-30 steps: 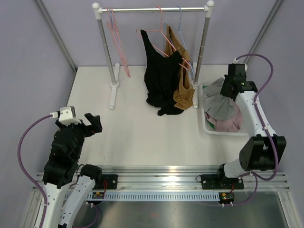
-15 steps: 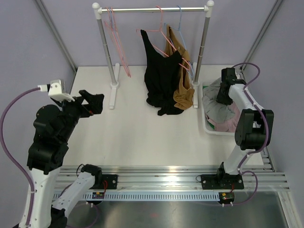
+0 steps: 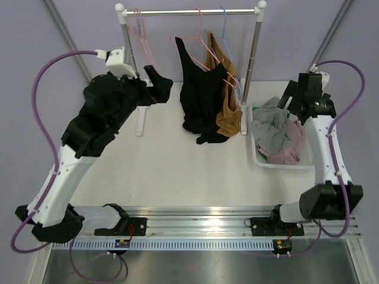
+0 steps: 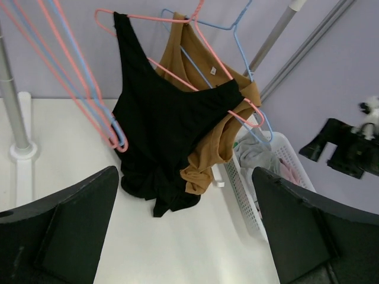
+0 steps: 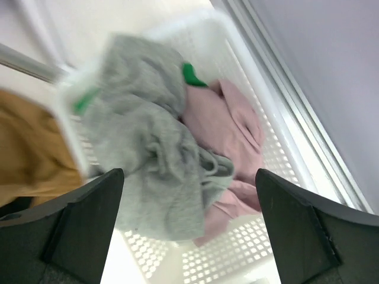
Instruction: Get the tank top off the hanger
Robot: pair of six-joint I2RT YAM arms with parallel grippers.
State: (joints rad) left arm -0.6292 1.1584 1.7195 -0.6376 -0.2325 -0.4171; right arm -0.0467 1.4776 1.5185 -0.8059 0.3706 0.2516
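your left fingers (image 4: pixel 71 231) are spread wide with nothing between them, raised off the bench (image 4: pixel 53 154) and aimed at the rack. the black tank top (image 4: pixel 160 118) hangs straight ahead of them, well apart, sitting in the gap between the two tips as the left wrist camera sees it. it is on a pink hanger (image 4: pixel 157 18) hooked over the rail (image 3: pixel 189 11), and its hem is bunched low near the bench. a brown tank top (image 4: pixel 207 157) hangs just behind it, touching it, toward the right tip's side. empty hangers (image 4: pixel 116 144) dangle ahead of the left tip. your right fingers (image 5: pixel 71 236) are also spread wide and hold nothing. below them sits the white basket (image 5: pixel 231 251), with a grey garment (image 5: pixel 148 154) lying over a pink garment (image 5: pixel 228 127).
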